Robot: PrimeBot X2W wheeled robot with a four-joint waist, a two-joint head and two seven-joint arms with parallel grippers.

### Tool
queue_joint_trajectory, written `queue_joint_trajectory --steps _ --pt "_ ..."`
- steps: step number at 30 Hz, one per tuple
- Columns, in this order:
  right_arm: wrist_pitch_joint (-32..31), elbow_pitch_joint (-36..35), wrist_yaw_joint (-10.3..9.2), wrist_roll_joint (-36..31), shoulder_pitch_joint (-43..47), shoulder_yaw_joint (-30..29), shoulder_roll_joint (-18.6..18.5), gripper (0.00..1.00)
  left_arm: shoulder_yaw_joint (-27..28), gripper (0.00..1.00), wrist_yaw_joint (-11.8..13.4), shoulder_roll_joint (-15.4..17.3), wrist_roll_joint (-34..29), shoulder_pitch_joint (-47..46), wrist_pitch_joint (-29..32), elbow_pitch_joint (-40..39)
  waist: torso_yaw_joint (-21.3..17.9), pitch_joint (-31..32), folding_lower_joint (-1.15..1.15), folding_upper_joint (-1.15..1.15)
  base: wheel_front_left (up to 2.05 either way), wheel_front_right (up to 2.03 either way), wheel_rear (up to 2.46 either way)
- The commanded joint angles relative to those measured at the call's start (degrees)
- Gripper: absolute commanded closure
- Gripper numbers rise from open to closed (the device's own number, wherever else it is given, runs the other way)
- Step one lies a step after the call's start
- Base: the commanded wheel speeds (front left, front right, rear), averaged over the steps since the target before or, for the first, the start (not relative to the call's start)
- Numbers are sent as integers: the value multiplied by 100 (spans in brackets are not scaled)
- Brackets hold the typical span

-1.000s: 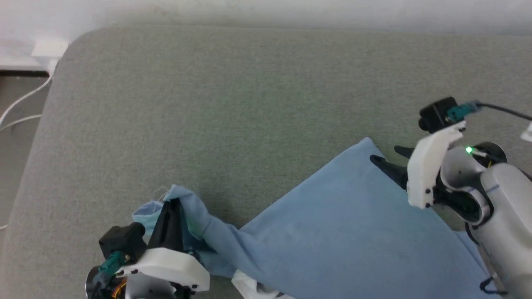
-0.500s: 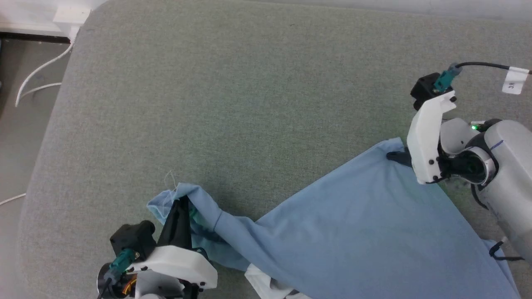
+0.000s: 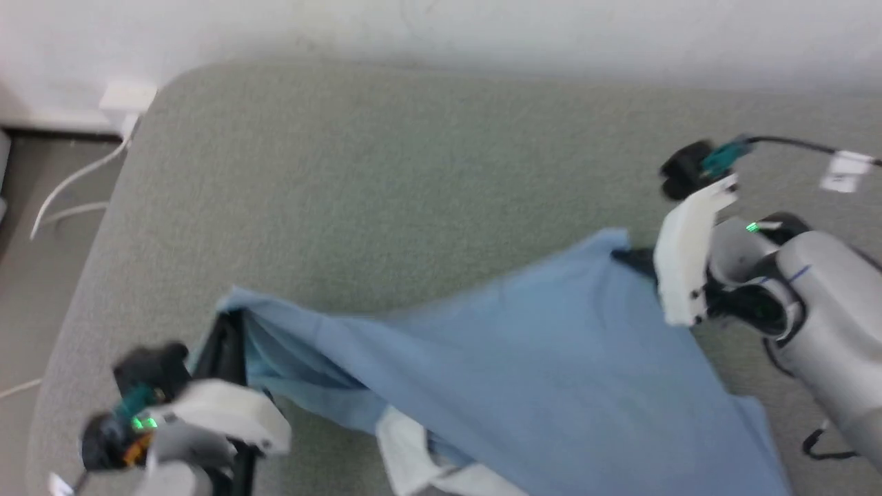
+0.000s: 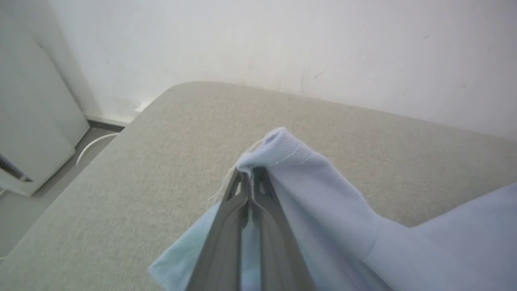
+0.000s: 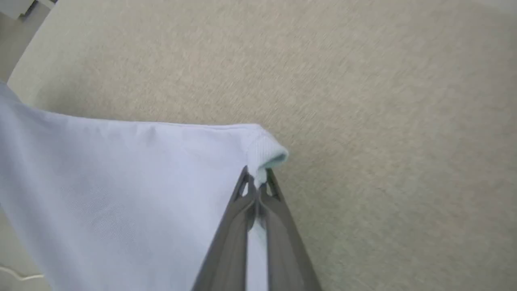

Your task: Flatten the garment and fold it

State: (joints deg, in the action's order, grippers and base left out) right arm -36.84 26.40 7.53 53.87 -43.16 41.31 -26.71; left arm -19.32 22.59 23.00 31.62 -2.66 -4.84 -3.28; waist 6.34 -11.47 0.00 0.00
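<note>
Two grippers are pinching the garment [image 3: 524, 358] at opposite corners. Left gripper [image 4: 250, 174] is clamping a hemmed corner, its fingers pressed together on the fabric. Right gripper [image 5: 258, 180] is gripping a ribbed corner, fingers likewise closed on the cloth. Light blue fabric is stretching between them over the grey-green cushion [image 3: 413, 172]. White collar [image 3: 406, 448] is showing at the near edge; the head view is blurring.
</note>
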Motion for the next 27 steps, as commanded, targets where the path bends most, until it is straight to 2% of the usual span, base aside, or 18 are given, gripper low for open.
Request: queue_joint_trajectory --steps 1,3,7,10,15,20,27 --pt "338 18 -4 -77 -86 -107 -93 100 127 100 -82 118 46 -352 62 -56 -417 534 0 0 0 0 0" --pt "500 71 -4 -151 -137 -165 -134 100 178 100 -150 180 75 -540 107 -24 -473 601 0 0 0 0 0" --pt "1160 400 -4 -459 -461 -500 -128 100 209 100 -524 379 142 -1488 385 446 -711 762 0 0 0 0 0" --pt "1543 722 -4 -723 -824 -772 -95 100 96 100 -809 423 97 -2423 637 1006 -839 713 0 0 0 0 0" --pt "2113 1169 -4 -1141 -1695 -1206 -133 100 -81 100 -1199 374 -156 -4242 797 2139 -997 294 0 0 0 0 0" --pt "2839 1367 -4 -1597 -2765 -1455 -220 100 -108 100 -1392 255 -435 -6051 585 3126 -1114 -291 0 0 0 0 0" --pt "3686 1550 -4 -1972 -4136 -1659 -351 100 -216 100 -1477 229 -931 -8091 141 3942 -1146 -1101 0 0 0 0 0"
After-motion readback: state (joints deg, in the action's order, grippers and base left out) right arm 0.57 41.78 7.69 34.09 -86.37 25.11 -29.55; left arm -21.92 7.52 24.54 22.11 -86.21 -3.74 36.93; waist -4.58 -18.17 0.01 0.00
